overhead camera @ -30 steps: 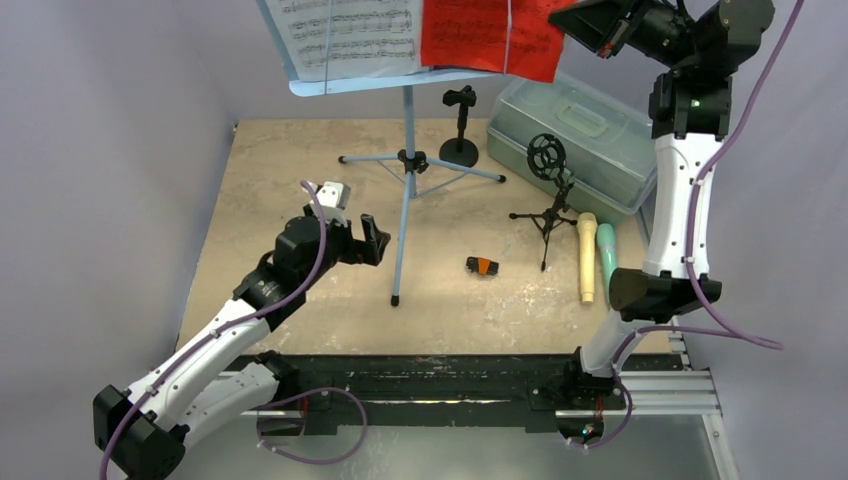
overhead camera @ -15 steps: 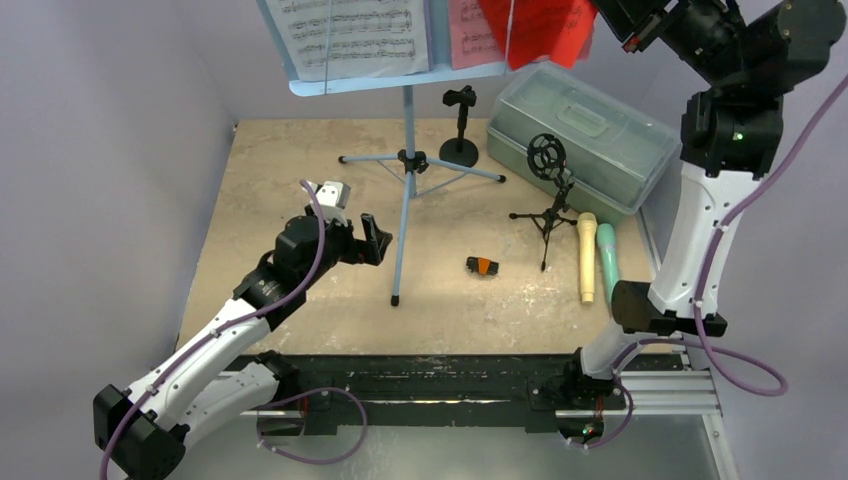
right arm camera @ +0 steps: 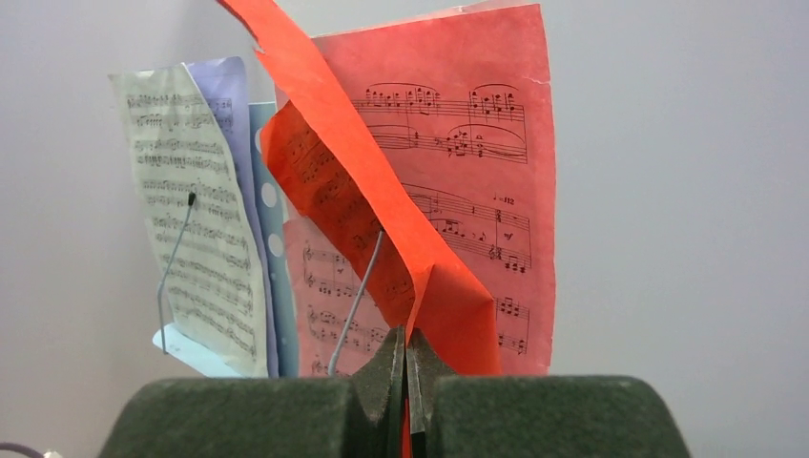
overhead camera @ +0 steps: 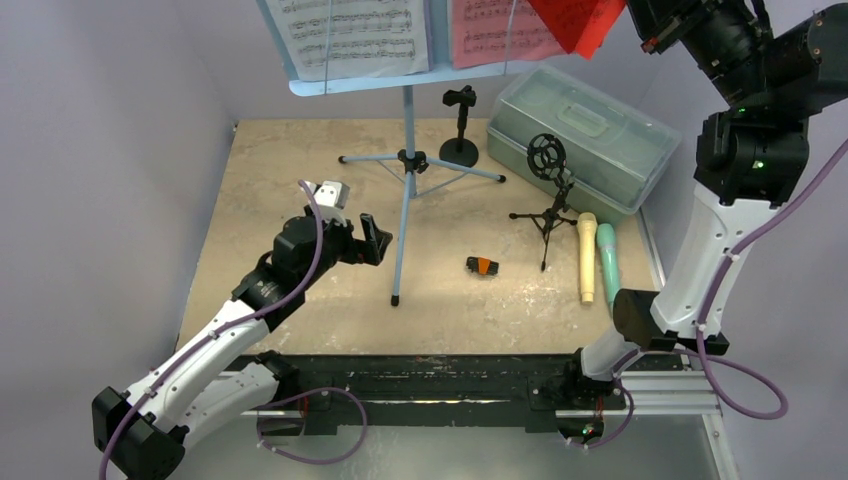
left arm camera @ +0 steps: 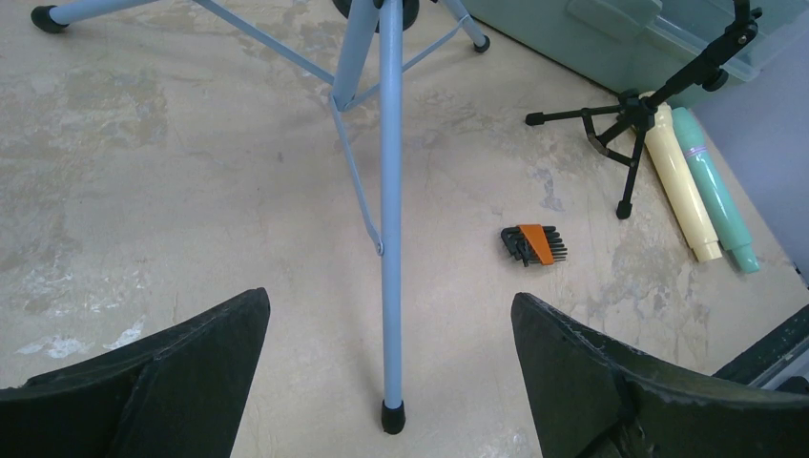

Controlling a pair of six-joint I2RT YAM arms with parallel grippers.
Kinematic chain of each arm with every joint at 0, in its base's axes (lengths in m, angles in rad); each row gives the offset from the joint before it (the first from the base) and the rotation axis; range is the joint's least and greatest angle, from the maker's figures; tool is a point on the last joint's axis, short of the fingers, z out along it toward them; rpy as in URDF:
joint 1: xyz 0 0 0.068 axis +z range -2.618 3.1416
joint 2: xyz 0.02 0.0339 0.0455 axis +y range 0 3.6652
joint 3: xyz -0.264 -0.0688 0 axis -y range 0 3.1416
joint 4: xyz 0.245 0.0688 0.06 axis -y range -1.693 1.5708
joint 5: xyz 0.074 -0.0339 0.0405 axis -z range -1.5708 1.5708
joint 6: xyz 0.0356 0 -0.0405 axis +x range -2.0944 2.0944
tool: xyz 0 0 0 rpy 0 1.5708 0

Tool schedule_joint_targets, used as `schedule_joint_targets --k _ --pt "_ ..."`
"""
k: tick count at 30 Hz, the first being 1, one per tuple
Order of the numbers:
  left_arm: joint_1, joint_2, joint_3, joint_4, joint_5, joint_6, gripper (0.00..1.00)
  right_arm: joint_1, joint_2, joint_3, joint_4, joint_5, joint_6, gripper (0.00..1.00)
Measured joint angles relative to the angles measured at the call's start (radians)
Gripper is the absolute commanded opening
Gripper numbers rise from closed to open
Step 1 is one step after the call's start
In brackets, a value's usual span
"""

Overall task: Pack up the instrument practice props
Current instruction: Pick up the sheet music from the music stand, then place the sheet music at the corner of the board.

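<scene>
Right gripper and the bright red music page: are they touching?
Touching. The right wrist view shows the right gripper shut on the lower edge of the bright red music page, with no gap between the jaws and the paper.

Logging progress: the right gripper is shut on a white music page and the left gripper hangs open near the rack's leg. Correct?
Not white: the right wrist view shows the right gripper shut on a red music page. The left gripper does hang open near the rack's leg.

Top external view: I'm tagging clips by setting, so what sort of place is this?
Likely a robot test cell: plain walls enclose the table, and a metal rail at its near edge anchors the left arm and right arm.
</scene>
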Motion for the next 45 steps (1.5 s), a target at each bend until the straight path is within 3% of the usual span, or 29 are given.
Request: schedule_joint_targets --k 16,20,26,32,39,45 --pt "0.000 -0.008 0.000 0.031 0.042 0.000 0.97 -0.002 -0.123 0.077 -0.093 0.090 -0.125 0.00" --pt "0.000 -0.010 -0.001 0.053 0.103 0.001 0.98 -0.004 -0.162 0.081 -0.120 0.089 -0.159 0.00" --pt "0.000 -0.035 -0.051 0.222 0.280 0.010 1.00 -0.005 -0.238 0.008 -0.194 -0.004 -0.211 0.00" --pt "-0.004 -0.063 -0.136 0.496 0.418 0.048 1.00 -0.005 -0.381 -0.235 -0.299 -0.224 -0.307 0.00" --pt "-0.078 -0.062 -0.174 0.740 0.423 0.175 1.00 -0.005 -0.576 -0.839 -0.285 -0.409 -0.318 0.00" --pt "-0.318 0.019 -0.227 0.869 0.261 0.463 1.00 -0.006 -0.557 -1.221 -0.205 -0.468 -0.238 0.00"
